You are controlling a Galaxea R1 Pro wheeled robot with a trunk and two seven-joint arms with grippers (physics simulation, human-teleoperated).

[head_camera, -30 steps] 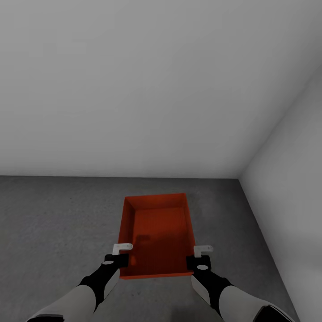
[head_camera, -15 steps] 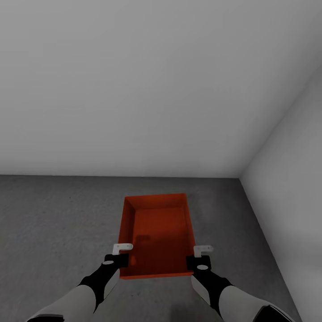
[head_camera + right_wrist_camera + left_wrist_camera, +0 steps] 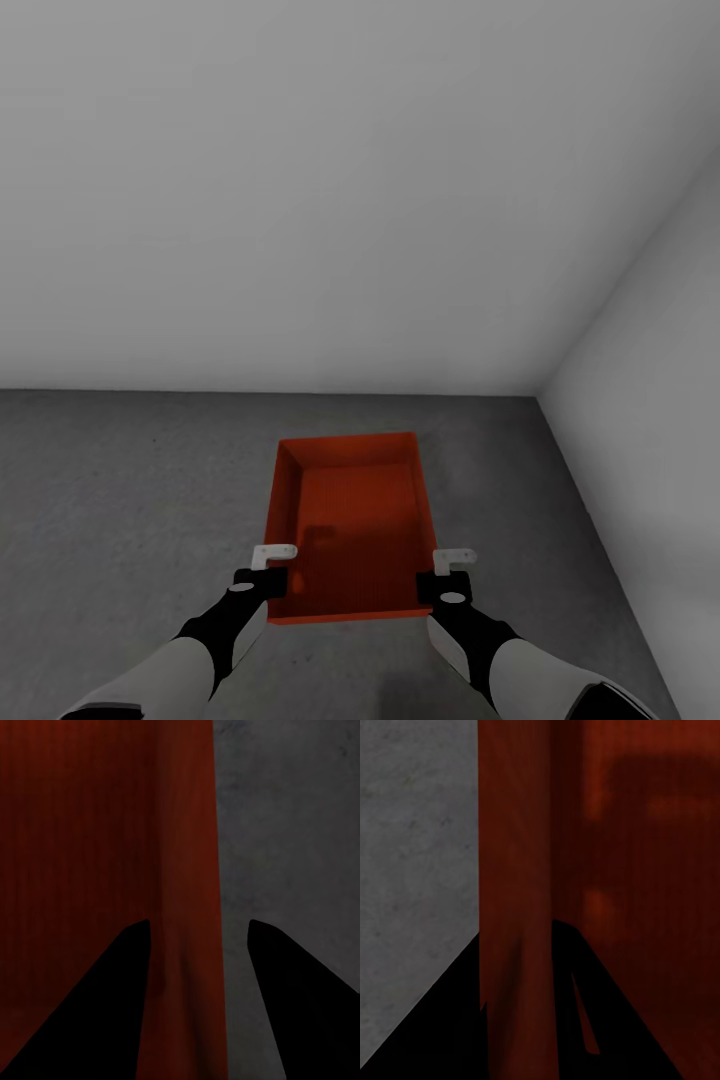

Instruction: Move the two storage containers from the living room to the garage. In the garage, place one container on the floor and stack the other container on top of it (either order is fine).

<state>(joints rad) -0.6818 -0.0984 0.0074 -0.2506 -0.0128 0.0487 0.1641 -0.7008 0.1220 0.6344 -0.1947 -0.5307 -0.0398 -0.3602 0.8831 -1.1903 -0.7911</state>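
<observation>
One orange-red storage container (image 3: 345, 510) is held lengthwise ahead of me above the grey concrete floor (image 3: 120, 500) of the garage, near the white wall. My left gripper (image 3: 273, 560) is at its near left side wall. In the left wrist view both fingers of the left gripper (image 3: 517, 930) press against that wall of the container (image 3: 645, 870). My right gripper (image 3: 455, 562) straddles the near right wall. In the right wrist view the right gripper (image 3: 199, 921) has a strip of floor (image 3: 300, 832) showing between its outer finger and the container (image 3: 75, 832).
A white wall (image 3: 300, 200) stands straight ahead and meets a second white wall (image 3: 660, 400) in a corner at the right. Speckled concrete stretches to the left of the container and between it and the right wall.
</observation>
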